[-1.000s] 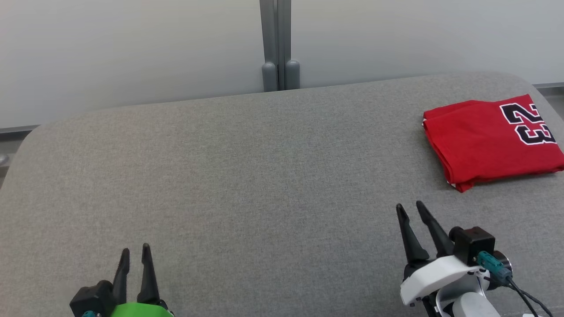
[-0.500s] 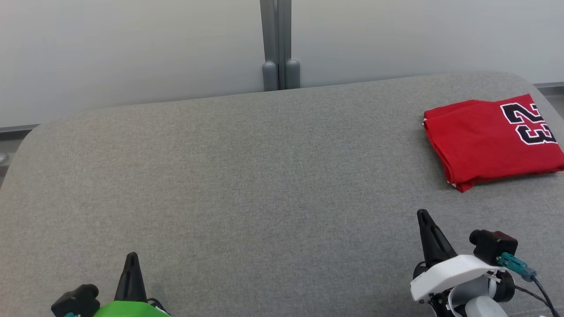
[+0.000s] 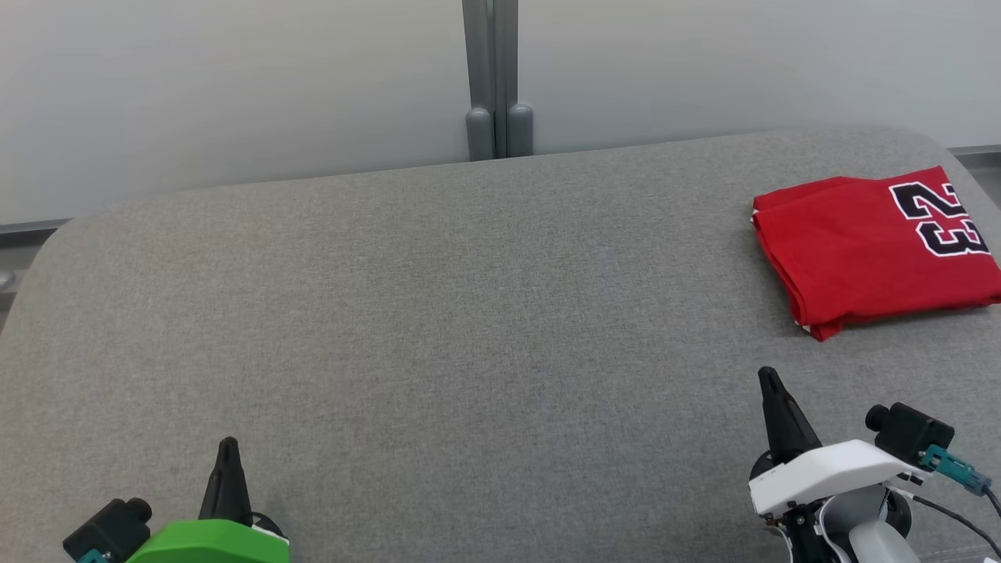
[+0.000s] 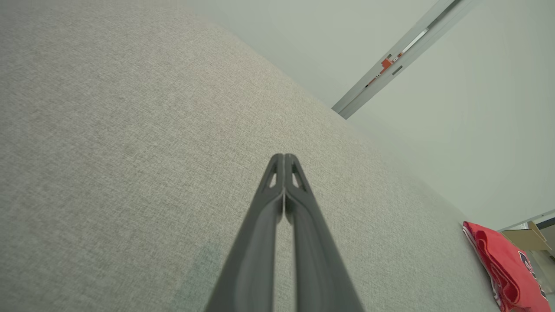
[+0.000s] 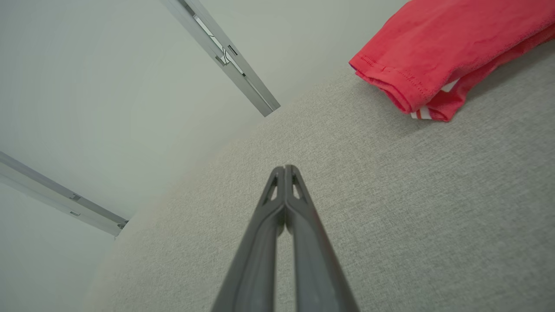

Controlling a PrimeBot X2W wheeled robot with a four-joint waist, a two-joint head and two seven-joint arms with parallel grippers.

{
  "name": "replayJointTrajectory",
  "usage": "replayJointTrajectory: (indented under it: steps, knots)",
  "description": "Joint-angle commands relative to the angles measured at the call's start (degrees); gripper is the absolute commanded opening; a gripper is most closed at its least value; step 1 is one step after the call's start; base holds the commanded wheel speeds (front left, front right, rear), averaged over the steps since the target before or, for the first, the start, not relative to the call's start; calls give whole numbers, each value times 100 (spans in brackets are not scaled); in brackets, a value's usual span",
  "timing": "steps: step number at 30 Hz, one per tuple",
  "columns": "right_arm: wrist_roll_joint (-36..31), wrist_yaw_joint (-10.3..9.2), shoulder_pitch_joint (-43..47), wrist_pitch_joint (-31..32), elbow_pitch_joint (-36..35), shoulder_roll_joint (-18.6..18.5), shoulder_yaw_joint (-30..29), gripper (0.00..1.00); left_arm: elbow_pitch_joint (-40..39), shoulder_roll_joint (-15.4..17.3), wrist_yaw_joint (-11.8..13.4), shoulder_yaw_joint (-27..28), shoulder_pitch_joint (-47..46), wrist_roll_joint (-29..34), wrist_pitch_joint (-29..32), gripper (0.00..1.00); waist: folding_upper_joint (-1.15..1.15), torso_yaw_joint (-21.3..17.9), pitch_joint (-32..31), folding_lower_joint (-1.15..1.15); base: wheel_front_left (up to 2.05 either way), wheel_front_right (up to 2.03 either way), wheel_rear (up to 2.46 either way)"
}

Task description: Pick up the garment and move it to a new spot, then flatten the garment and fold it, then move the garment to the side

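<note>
**Folded Garment Set Aside**

The red garment (image 3: 868, 250) lay folded at the far right edge of the table (image 3: 469, 313) (number 23 showing). The left pincer (image 3: 227, 447) and right pincer (image 3: 769, 377) were closed and empty, near the front, well apart from it. Pick-up, flattening, folding and the side move all looked done; nothing seemed left.

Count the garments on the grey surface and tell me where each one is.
1. The folded red garment lies far right on the grey surface, ahead of the right pincer; none appears hidden.
</note>
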Motion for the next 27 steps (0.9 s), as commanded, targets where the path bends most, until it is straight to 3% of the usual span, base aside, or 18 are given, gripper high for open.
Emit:
replayJointTrajectory:
  steps: [1,27]
  knots:
    - [225,-2,-143,51,-113,-37,-44,0,-93,20,-39,57,-199,-218,56,0,0,1,1,0,0,0,0]
    - [2113,-2,-198,524,-226,-53,-323,0,-143,-2,-230,269,-420,-1898,544,0,0,12,25,0,0,0,0]
